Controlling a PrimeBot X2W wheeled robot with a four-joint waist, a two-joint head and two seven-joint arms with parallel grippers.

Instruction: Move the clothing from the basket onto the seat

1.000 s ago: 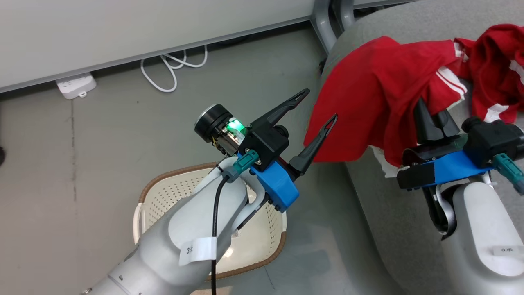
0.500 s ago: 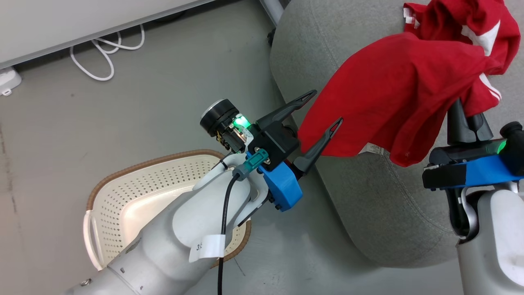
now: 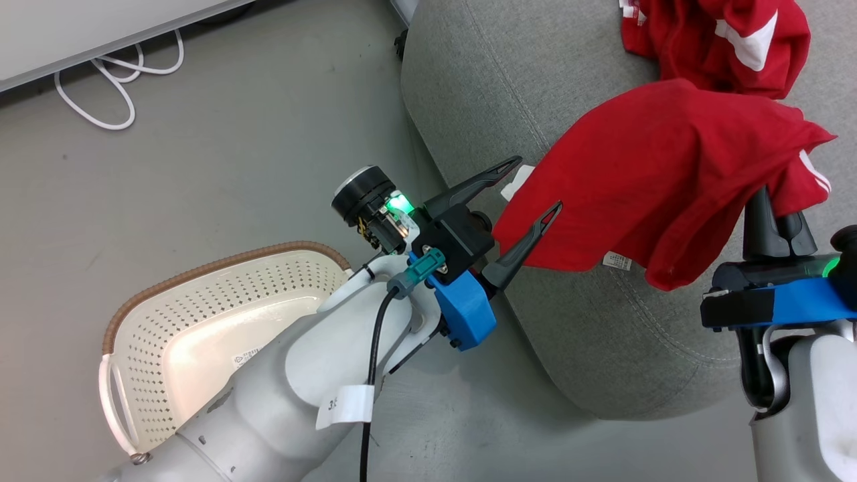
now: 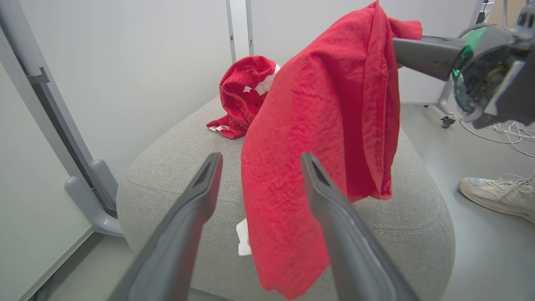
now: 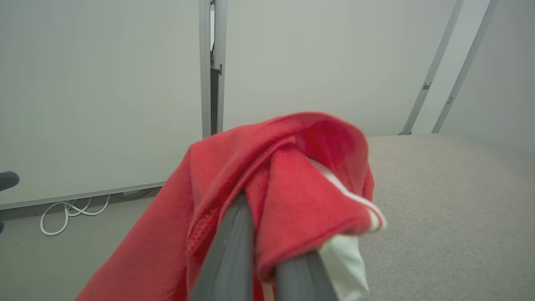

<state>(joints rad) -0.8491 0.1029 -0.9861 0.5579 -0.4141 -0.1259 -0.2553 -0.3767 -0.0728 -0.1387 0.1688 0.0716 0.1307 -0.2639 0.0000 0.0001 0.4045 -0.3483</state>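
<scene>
the tips of the right gripper (image 3: 776, 224) hide under the red clothing (image 3: 656, 181) they pinch. it hangs crumpled above the grey seat (image 3: 535, 87), white stripes showing. the left gripper (image 3: 539, 182) is wide, empty.

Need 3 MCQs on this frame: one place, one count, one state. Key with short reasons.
1. Where is the basket relative to the seat?
A) on it
B) on the floor beside it
C) tipped against its back

2. How many red garments are in view?
A) one
B) two
C) four

3. The left gripper is:
A) open, holding nothing
B) shut on a garment
C) shut on the basket's handle

Key:
1 B: it stands on the grey floor, apart from the seat.
2 B: the hanging garment in the shut right gripper, plus the crumpled garment lying on the seat.
3 A: its fingers are spread with a gap between them.
</scene>
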